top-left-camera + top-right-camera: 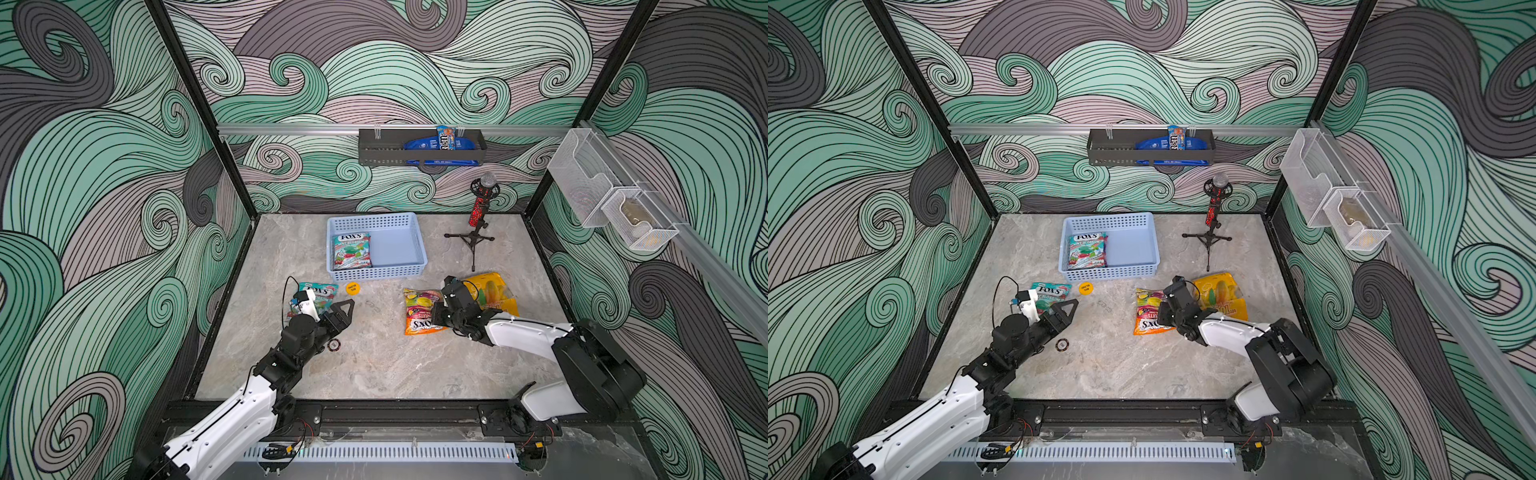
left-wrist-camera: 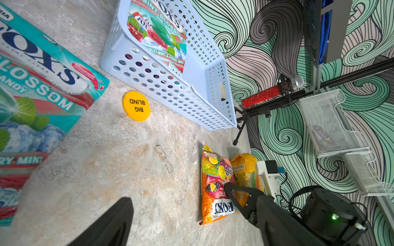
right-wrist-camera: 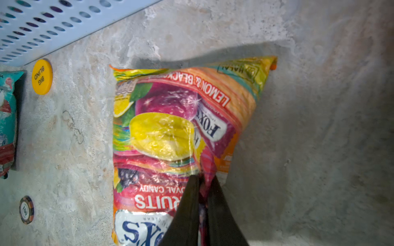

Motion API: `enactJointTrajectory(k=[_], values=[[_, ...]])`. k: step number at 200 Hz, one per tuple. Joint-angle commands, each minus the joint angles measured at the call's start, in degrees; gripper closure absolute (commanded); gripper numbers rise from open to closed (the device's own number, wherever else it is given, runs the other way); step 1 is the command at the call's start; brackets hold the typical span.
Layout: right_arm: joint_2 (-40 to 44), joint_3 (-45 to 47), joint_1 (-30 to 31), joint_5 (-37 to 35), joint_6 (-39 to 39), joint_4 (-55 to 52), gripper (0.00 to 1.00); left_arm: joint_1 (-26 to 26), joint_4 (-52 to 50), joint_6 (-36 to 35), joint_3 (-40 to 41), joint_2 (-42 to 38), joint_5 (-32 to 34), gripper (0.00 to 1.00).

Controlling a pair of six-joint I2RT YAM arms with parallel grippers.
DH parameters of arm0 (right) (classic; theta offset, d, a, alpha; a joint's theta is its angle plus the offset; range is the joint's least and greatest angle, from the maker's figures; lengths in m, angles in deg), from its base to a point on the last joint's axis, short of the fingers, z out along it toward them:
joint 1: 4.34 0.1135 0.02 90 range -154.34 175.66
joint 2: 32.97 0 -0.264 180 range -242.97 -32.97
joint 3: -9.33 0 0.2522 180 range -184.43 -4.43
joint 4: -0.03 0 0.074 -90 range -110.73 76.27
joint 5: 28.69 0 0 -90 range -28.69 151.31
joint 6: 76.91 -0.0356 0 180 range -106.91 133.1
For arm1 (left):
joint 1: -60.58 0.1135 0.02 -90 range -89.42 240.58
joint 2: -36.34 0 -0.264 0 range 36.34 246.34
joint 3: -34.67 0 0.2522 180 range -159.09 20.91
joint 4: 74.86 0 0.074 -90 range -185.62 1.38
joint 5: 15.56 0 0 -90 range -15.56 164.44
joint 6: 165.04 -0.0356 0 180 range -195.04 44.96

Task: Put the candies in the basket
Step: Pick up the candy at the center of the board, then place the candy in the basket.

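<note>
Swirl-patterned walls [image 1: 374,62], grey marbled floor [image 1: 374,365]

Robot lab test cell: closed tabletop rig.

Two white-and-black arms, left arm [image 1: 232,419] and right arm [image 1: 532,332], bolted to a black base rail [image 1: 395,415] at the front edge, slotted cable duct [image 1: 395,451] right beside it. Black frame posts [image 1: 199,104] hold printed swirl wall panels [image 1: 374,62] on three sides of a stone-look tabletop [image 1: 374,365]. Aluminium rail [image 1: 291,129] on the back wall carries a dark metal tray [image 1: 382,153]; a side rail [image 1: 706,266] carries wire-mesh bins [image 1: 582,174]. Microphone on a tripod [image 1: 480,205] stands near the back. Odd mix of loose items on the top: plastic basket [image 1: 374,274], orange candy bag [image 1: 417,316], poker chip [image 1: 333,345]. White camera mount [image 1: 305,303] with a looped cable sits on the left wrist.
</note>
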Motion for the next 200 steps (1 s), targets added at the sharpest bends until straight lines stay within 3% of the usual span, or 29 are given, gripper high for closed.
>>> enactJointTrajectory(k=[1,60,87,110,121,134,163,178,200], values=[[2.77,0.47,0.14,-0.31,0.90,-1.11,0.90,0.56,-1.49,0.16,0.00,-1.51,1.50,0.07],[12.05,-4.07,0.02,2.12,6.03,-4.42,1.00,0.62,-3.98,-7.22,-2.18,-2.78,3.51,0.10],[14.03,-8.55,-0.09,3.96,7.85,-6.79,1.00,0.56,0.65,-9.36,-2.55,0.47,3.58,0.13],[13.69,-13.55,-0.46,6.23,8.68,-8.18,1.00,0.64,2.04,-11.50,-7.06,5.95,10.24,0.11],[12.83,-16.24,-0.85,7.44,9.44,-8.25,1.00,0.79,1.18,-8.82,-8.92,8.36,15.68,0.08],[10.29,-20.51,-1.41,8.21,11.02,-8.29,1.00,2.03,2.31,-5.24,-8.90,10.89,17.49,0.07],[-0.93,-32.71,-3.70,9.39,13.47,-8.40,1.00,8.14,13.05,-3.08,-4.75,17.17,7.30,0.09],[-8.30,-39.76,-4.26,8.94,14.60,-9.42,1.00,10.04,15.31,-8.21,-3.39,19.44,3.02,0.13],[-19.14,-49.60,-4.51,6.20,16.24,-11.95,1.00,9.83,14.96,-10.12,-1.77,17.27,5.82,0.16]])
